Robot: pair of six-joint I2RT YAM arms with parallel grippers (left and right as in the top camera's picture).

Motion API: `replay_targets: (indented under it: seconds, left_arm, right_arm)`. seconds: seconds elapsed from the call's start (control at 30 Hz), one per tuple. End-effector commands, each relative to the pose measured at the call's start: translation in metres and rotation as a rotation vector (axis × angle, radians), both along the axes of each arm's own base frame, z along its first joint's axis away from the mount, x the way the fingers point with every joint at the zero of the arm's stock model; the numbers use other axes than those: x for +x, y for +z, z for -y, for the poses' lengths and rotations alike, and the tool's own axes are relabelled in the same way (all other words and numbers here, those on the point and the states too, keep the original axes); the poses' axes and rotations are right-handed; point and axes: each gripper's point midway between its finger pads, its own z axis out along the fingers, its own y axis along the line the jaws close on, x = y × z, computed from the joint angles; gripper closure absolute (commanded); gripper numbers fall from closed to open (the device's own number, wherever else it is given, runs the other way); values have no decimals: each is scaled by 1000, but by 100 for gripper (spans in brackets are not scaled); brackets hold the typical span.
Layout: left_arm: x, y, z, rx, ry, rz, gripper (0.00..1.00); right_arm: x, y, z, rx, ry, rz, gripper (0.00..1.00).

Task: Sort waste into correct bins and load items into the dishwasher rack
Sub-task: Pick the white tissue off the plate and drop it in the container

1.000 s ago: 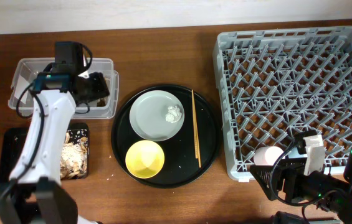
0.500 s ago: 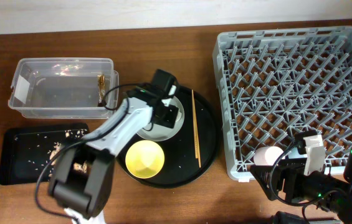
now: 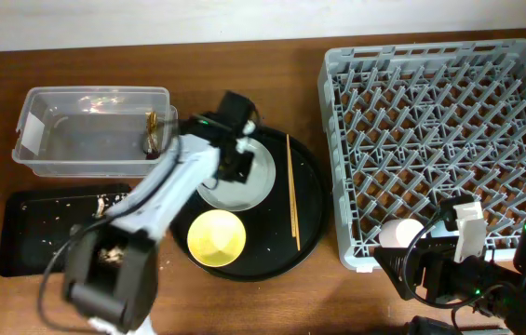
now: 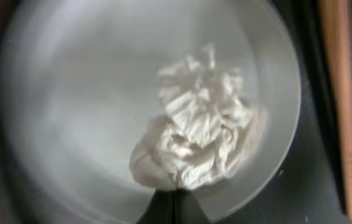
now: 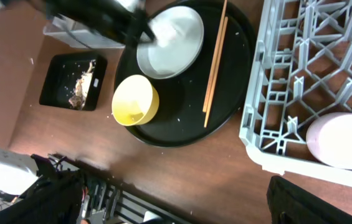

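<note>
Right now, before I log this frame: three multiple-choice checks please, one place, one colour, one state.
1. Where is the tissue?
A. in the left gripper
B. in the tub
C. in the rack

2. What colour is the bowl?
A. blue
B. yellow
C. green

3. How does the bowl sit?
A. upside down
B. upright, full of scraps
C. upright, empty

Answers:
1 A: the left wrist view shows it held in the left gripper.
2 B: it is yellow in the overhead and right wrist views.
3 C: its bare inside faces up.
</note>
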Motion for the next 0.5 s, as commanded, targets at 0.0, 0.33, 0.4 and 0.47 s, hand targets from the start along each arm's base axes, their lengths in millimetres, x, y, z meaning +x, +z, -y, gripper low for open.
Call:
replay_targets:
  seconds: [0.0,0.33,0.4,0.47]
  left_arm:
    - [22,90,-62,7,166,218,100]
    - [58,47,-185,51,465,170,24]
    - [49,59,-180,28,454,147,24]
    - [41,77,-172,-9,436,148,24]
  right_arm:
    - [0,1,0,-11,9,9,5]
    - [0,1,0,-1,-3,-1,5]
    - [1,2,0,-4,-3,7,5]
    - [3,3,1,-8,-4,14,5]
